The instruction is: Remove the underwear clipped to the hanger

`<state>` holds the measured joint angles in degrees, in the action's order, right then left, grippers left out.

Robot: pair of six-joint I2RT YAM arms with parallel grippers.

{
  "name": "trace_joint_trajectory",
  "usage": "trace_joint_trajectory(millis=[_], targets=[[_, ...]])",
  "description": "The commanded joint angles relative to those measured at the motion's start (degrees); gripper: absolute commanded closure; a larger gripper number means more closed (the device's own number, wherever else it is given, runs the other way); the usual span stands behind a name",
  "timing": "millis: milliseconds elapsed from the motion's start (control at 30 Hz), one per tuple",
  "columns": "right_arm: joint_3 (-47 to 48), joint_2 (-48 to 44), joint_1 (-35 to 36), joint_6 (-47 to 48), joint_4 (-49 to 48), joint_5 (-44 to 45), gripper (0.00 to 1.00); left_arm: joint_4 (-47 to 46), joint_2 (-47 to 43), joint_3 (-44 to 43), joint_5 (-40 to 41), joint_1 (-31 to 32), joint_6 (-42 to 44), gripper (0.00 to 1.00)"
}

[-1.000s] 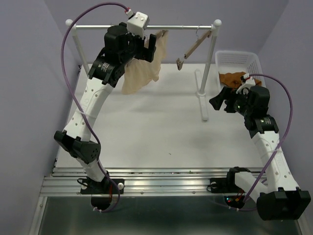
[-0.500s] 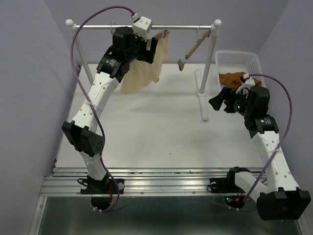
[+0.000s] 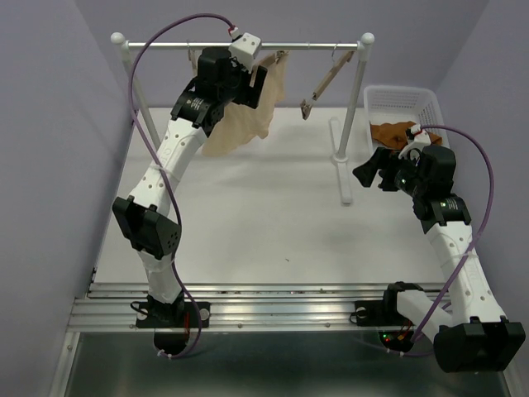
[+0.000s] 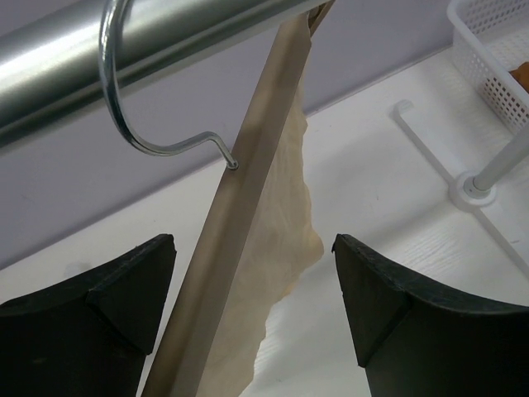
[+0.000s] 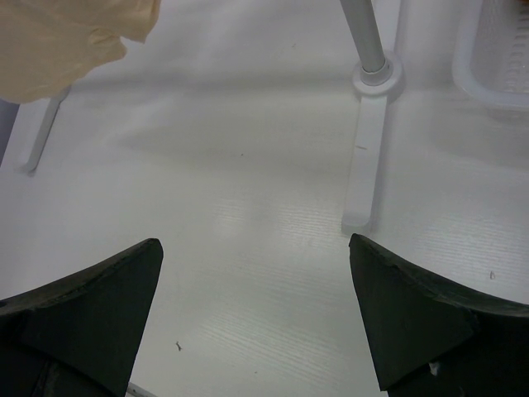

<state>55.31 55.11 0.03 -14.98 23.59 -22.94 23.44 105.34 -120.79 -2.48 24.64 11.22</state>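
Beige underwear (image 3: 240, 124): seen hanging from a wooden hanger (image 4: 240, 223) on the rail (image 3: 306, 46), which is flanked by the left gripper (image 4: 252, 281), spread wide with nothing grasped. Orange underwear (image 3: 390, 131): found lying in the white basket (image 3: 430, 103). Right gripper (image 5: 256, 306): held wide open and empty above the table (image 3: 248, 207).

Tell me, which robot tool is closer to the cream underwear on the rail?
Left. The left tool is open right at the cream underwear, straddling its wooden hanger. The right tool hangs well off to the side, near the white basket.
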Motion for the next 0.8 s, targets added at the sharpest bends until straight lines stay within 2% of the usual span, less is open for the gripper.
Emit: trace_joint_trajectory(millis=[0, 267, 367, 433, 467, 767], targets=[[-0.1, -0.7, 0.0, 0.6, -0.7, 0.7, 0.0, -1.6, -0.7, -3.2, 0.1, -0.3, 0.9, 0.15], [0.1, -0.4, 0.0, 0.4, -0.7, 0.8, 0.0, -2.7, -1.4, -2.0, -1.6, -0.3, 0.0, 0.35], [0.2, -0.4, 0.0, 0.4, -0.7, 0.7, 0.0, -2.9, -1.6, -1.6, -1.8, -0.3, -0.1, 0.49], [0.2, -0.5, 0.0, 0.3, -0.7, 0.7, 0.0, -3.0, -1.6, -1.6, -1.7, -0.3, -0.3, 0.52], [0.2, -0.6, 0.0, 0.3, -0.7, 0.8, 0.0, -3.0, -1.7, -1.5, -1.7, -0.3, -0.3, 0.57], [0.4, -0.9, 0.0, 0.0, -0.7, 0.5, 0.0, -5.3, -3.3, -0.3, -2.4, -0.3, -0.9, 0.72]])
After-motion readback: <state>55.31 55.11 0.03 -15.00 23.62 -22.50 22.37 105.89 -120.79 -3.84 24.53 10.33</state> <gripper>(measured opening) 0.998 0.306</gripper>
